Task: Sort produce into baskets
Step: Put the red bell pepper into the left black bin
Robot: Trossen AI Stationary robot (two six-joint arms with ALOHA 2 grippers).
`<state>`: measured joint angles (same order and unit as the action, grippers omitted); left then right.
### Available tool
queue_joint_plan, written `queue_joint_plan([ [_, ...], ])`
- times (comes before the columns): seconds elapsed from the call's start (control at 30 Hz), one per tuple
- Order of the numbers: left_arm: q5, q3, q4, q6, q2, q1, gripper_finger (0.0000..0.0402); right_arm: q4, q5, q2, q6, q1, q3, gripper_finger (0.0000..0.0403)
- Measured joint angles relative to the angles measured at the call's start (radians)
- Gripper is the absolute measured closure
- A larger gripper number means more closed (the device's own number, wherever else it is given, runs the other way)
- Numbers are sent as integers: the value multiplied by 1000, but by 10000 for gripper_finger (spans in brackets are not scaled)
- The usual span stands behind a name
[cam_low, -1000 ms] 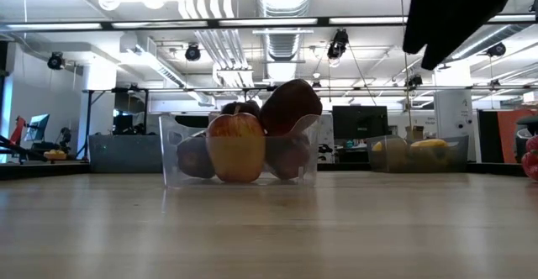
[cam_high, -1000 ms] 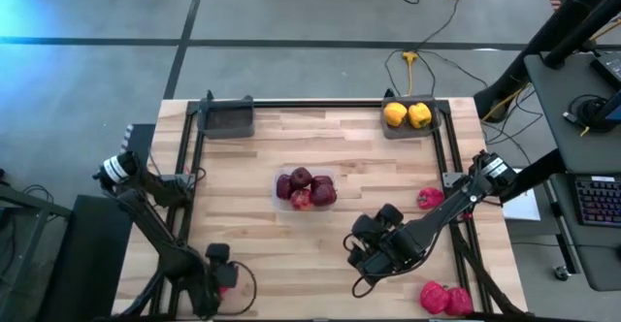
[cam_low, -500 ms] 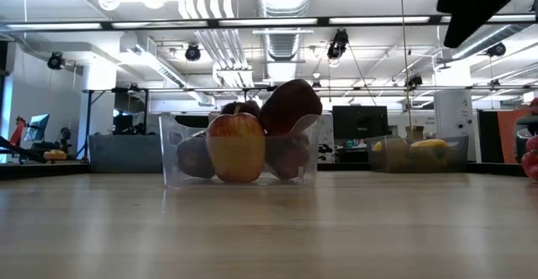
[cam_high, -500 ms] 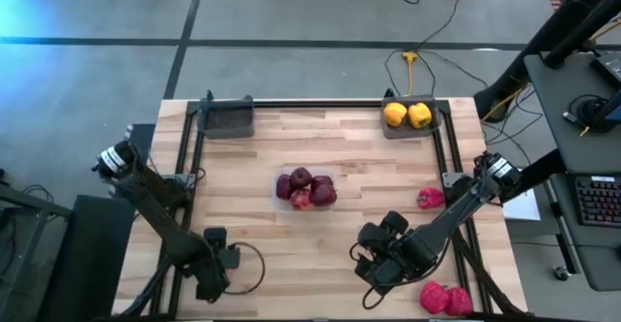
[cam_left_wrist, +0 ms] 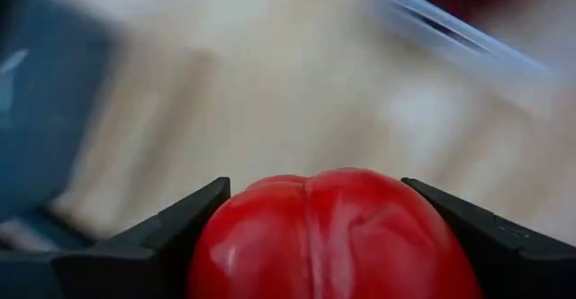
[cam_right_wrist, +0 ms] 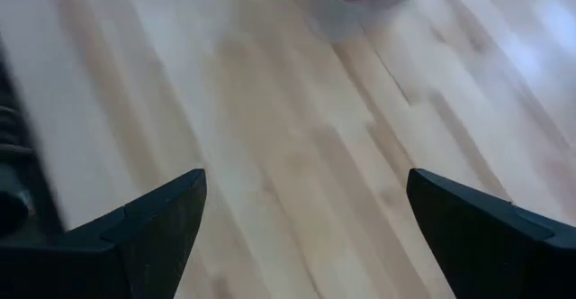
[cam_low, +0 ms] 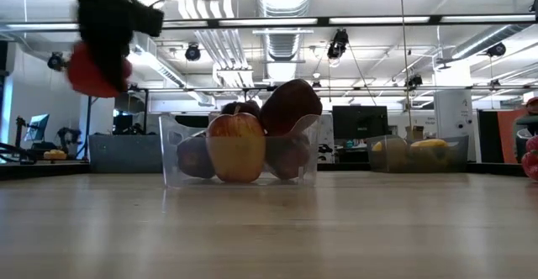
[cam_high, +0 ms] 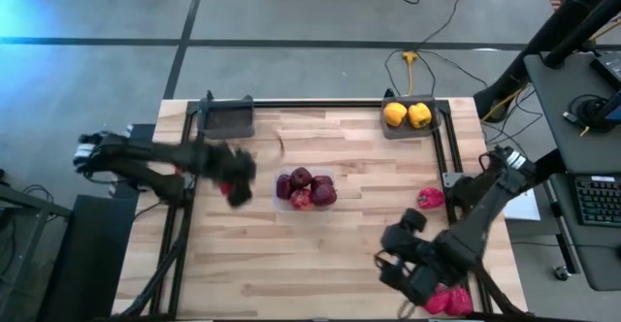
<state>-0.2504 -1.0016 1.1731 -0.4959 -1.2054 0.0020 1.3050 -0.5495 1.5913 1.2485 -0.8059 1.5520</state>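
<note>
Aloft at the tabletop's left side, the left pincer clamps a red bell pepper, between the empty dark grey tray and the clear container of dark red apples. Risk, as a judgement: the container stands close beside the pepper, so a low swing could clip its wall; a loose grip on the glossy skin could drop the fruit. The right pincer, fingers spread wide and holding nothing, hangs near two red peppers at the near right corner; a third red pepper lies by the right rail. Two yellow peppers fill the far right tray
</note>
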Motion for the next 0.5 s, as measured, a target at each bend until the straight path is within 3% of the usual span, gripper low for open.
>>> queue_joint_plan([
  [0.17,-30,0,-23,182,61,452,113,166,-2,-2,187,-48,-2,28],
  [0.33,-20,0,-167,377,13,866,113,205,-13,-8,261,-11,-4,28],
  [0.5,211,0,-303,343,-104,1063,113,262,201,-75,213,146,6,28],
])
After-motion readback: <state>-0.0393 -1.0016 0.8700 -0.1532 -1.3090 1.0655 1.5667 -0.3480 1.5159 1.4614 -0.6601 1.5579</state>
